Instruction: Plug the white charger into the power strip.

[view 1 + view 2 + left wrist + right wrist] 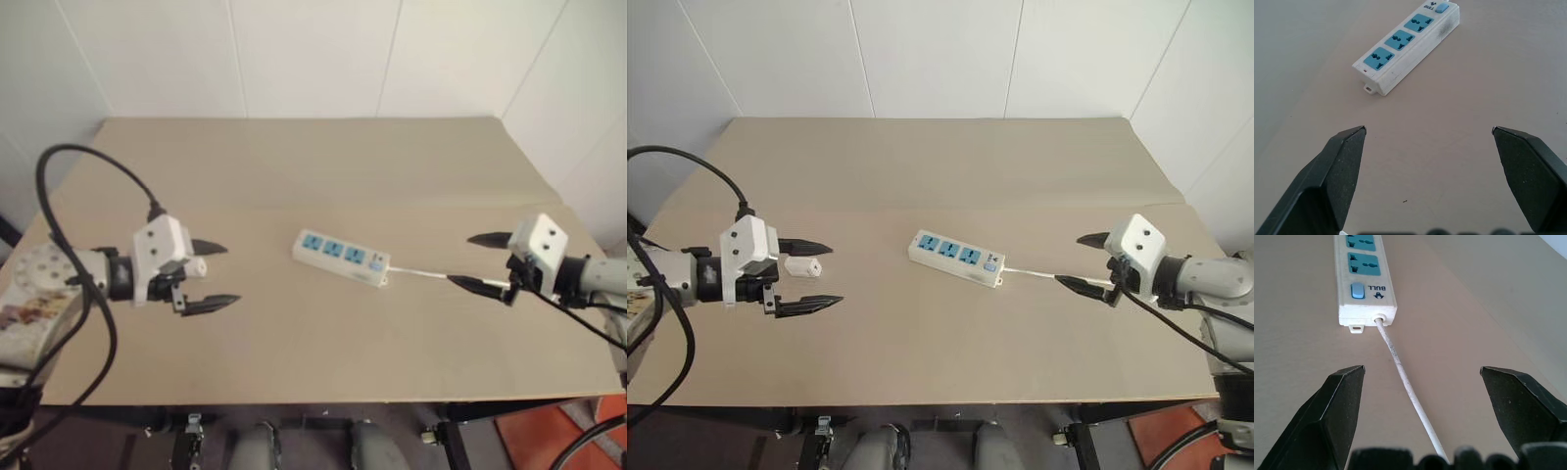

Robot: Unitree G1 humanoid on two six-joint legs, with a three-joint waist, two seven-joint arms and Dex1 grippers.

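The power strip (pixel 957 257), a white bar with three blue socket faces and a blue switch, lies slanted in the middle of the table (pixel 940 166). Its thin white cord (pixel 1029 273) runs to the right. The white charger (pixel 803 266) lies on the table on the left, below the two black fingers of my left gripper (pixel 835 274), well apart from them. That gripper is open and points at the strip (pixel 1408 46). My right gripper (pixel 1069 260) is open too, its fingers astride the cord (pixel 1400 372) and apart from it.
The beige table has a seam (pixel 1176 204) running across its right part. White walls (pixel 940 59) stand close behind the table's far edge. A black cable (pixel 59 225) loops over my left arm. Bare tabletop lies in front of and behind the strip.
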